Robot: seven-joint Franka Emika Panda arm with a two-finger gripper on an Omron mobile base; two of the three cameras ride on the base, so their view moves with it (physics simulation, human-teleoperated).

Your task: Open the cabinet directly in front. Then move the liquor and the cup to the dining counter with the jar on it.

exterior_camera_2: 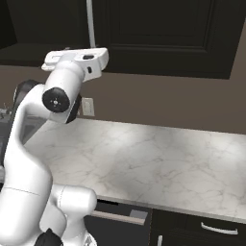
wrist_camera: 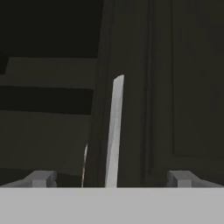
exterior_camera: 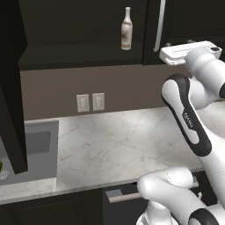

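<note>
Above the marble tabletop [exterior_camera: 118,140]: one wall cabinet [exterior_camera_2: 158,33], near-black, matt, panelled. Its left door [exterior_camera: 11,88] stands swung out toward the room; its right door [wrist_camera: 188,87] is shut. The open half shows a dark shelf [exterior_camera: 83,55].

Tabletop: white-grey veined stone, smooth, with a grey sink [exterior_camera: 30,149] at its left edge and two pale wall sockets [exterior_camera: 90,102] on the brown wall behind.

Handle [wrist_camera: 114,131] of the shut door: a long, slim silver bar, upright, its long axis vertical. In the hand view it rises almost midway between the fingers, straight ahead of them and seemingly close. A closing grip across the bar would likely suit, then a pull outward.

Bottle [exterior_camera: 126,28]: slim, pale beige, narrow neck, light label, probably glass. It stands upright near the right end of the open shelf, to the left of the handle and the hand.

Gripper [wrist_camera: 111,177]: fingers [wrist_camera: 41,178] spread wide, holding nothing, small grey squared tips.

Cup: could not be identified.
</note>
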